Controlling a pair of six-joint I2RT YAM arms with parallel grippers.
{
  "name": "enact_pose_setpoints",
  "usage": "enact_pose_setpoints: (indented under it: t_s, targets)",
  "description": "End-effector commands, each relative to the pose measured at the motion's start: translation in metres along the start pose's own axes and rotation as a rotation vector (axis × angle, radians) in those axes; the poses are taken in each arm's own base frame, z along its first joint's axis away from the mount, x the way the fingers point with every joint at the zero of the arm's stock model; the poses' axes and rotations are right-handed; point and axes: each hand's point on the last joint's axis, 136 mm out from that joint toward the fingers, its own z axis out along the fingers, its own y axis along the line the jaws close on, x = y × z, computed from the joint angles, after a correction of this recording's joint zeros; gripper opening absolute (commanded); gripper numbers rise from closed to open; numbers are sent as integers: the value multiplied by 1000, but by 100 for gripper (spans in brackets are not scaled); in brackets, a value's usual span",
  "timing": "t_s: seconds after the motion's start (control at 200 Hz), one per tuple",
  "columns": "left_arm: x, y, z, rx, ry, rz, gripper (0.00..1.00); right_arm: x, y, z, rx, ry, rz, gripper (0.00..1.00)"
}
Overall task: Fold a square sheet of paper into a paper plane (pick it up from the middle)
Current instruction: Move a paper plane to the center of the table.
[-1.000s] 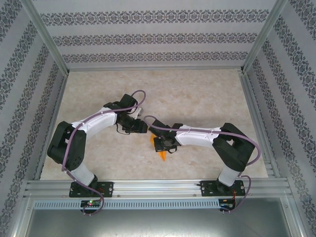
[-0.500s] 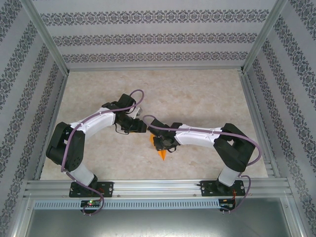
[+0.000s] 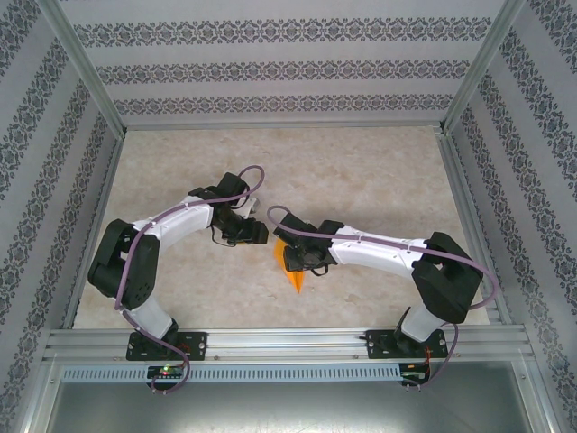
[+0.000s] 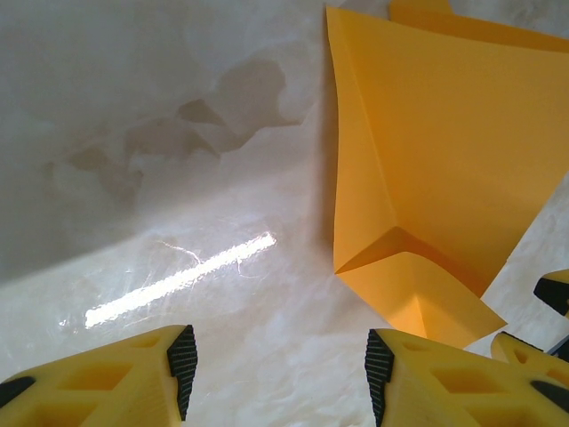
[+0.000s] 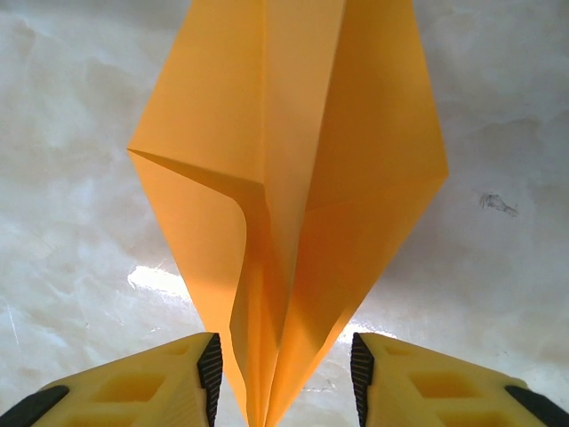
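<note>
The paper plane [image 5: 293, 178] is an orange-yellow folded wedge with layered creases, lying on the marble table. In the top view the paper plane [image 3: 296, 281] lies between the two arms, its point toward the near edge. My right gripper [image 5: 283, 374] is open, and the plane's narrow folded end rises between its pads with a gap on each side. From above, the right gripper [image 3: 290, 262] sits over the plane. My left gripper [image 4: 280, 374] is open over bare table, with the paper plane [image 4: 444, 151] just to its right. The left gripper [image 3: 257, 233] is close to the plane's far left corner.
The marble tabletop [image 3: 361, 180] is walled by patterned panels. An aluminium rail [image 3: 288, 343] runs along the near edge where both arm bases are bolted. Purple cables loop over both arms.
My right gripper has gone from shut to open, letting go of the paper plane. The right arm's elbow swung out to the right. The left arm barely moved.
</note>
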Motion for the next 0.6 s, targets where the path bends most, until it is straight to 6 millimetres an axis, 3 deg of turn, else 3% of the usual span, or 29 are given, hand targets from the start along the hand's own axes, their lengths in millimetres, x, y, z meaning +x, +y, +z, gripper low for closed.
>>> enact_pose_setpoints:
  t_s: [0.0,0.2,0.39,0.45,0.595]
  targets:
    - [-9,-4,-3,24,-20,30,56,8,-1,6,-1,24,-5,45]
    - [-12,-3,-10,-4,-44,39,56,5,8,13,-82,29,30,49]
    - [-18,5,-46,-121,-149,96,58,-13,-10,-16,-72,-54,5,54]
    - [-23,11,-60,-182,-203,120,62,-20,-19,-21,-107,-76,6,56]
    - [-39,49,-97,-389,-391,116,86,-42,-51,-35,-120,-164,-28,63]
